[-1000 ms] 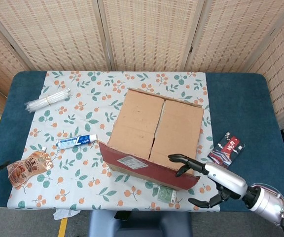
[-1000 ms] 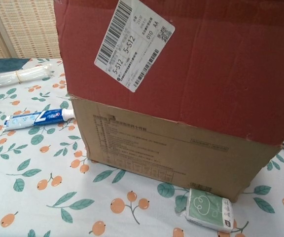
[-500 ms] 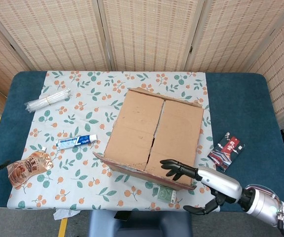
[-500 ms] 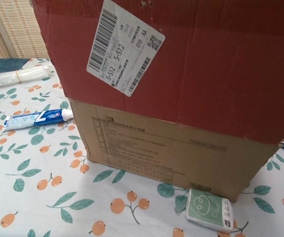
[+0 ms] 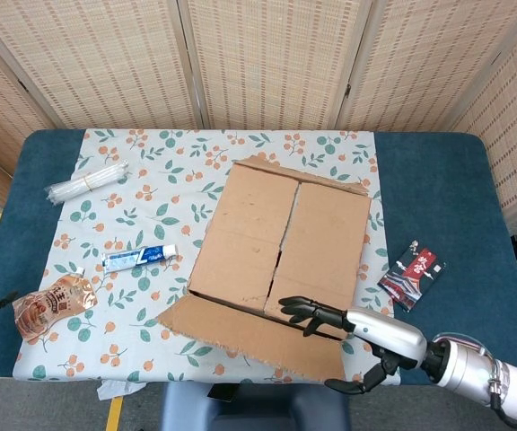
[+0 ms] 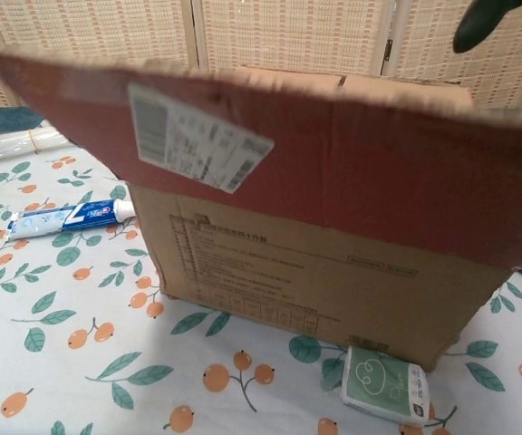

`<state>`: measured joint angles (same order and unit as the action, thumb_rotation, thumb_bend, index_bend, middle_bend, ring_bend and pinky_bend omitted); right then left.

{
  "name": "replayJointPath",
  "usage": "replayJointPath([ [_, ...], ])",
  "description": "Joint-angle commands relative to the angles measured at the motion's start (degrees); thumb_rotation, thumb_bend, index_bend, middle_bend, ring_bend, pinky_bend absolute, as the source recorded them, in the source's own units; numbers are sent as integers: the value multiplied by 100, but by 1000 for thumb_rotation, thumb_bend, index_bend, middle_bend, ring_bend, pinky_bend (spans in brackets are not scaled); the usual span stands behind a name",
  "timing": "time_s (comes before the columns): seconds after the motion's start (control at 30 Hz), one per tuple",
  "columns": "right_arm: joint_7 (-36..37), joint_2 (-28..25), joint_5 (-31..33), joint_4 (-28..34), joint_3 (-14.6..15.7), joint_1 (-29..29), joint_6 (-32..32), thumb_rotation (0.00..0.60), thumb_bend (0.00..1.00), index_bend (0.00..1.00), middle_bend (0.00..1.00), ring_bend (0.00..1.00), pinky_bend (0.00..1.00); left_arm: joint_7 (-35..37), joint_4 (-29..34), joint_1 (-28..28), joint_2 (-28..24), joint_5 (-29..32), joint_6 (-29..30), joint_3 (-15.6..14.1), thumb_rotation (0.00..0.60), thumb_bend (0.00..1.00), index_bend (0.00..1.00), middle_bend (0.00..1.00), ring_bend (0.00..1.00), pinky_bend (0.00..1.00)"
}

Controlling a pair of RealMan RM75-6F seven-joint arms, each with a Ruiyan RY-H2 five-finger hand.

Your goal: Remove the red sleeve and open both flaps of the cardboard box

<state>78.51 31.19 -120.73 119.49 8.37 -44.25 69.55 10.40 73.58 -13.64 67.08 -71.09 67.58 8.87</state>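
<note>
The cardboard box [image 5: 285, 233] stands mid-table on the floral cloth, its two top flaps lying closed and meeting at a centre seam. The red sleeve [image 5: 240, 328] sticks out flat from the box's near edge, brown side up in the head view. Its red underside [image 6: 352, 172] with a white barcode label [image 6: 198, 136] fills the chest view above the box front [image 6: 315, 281]. My right hand [image 5: 348, 337] holds the sleeve's right end, fingers [image 5: 303, 314] on top and thumb curled below the edge. One dark fingertip [image 6: 483, 18] shows in the chest view. My left hand is at the far left edge of the head view.
A toothpaste tube [image 5: 140, 258] lies left of the box, a white bundle [image 5: 86, 182] at the far left, an orange snack bag [image 5: 52, 305] near the left front. A red-black packet [image 5: 411, 274] lies right of the box. A green packet [image 6: 383, 385] sits at the box's front corner.
The sleeve panel has swung down and outward from standing upright above the box front to lying flat, its red face turned down. My right hand moved left and nearer with it.
</note>
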Motion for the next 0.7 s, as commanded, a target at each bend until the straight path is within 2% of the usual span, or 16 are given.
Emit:
replayJointPath([
  [0.03,47,56,43,-60,-30,-67,-131,600,397,0,0,129,246,12,-3,2,-3,5,1,5,600,254,0,0,0,0],
  [0.17,-518,191,427,-147,-212,-104,-457,600,397,0,3,131,200,21,-5,-2,-9,1,-15,-1,600,255,0,0,0,0],
  [0.3,-1732,485,1194,-336,-614,-179,-958,600,397,9,5,128,121,13,-17,-10,-7,5,-35,-4,600,254,0,0,0,0],
  [0.43,-3547,930,2069,-687,-1129,-225,-1272,600,397,171,6,105,42,-3,-27,-13,-6,9,-52,-14,600,255,0,0,0,0],
  [0.5,-4455,1166,2490,-868,-1349,-304,-1485,563,397,232,6,94,12,-1,-20,-14,-12,13,-66,-16,600,255,0,0,0,0],
  [0.6,-5356,1491,3026,-1075,-1596,-455,-1753,450,409,316,14,83,0,11,-20,-17,-22,29,-94,-17,600,255,0,0,0,0],
  [0.7,-6030,1765,3419,-1294,-1748,-636,-2045,413,442,361,20,74,0,30,-29,-21,-27,44,-127,-17,600,255,0,0,0,0],
])
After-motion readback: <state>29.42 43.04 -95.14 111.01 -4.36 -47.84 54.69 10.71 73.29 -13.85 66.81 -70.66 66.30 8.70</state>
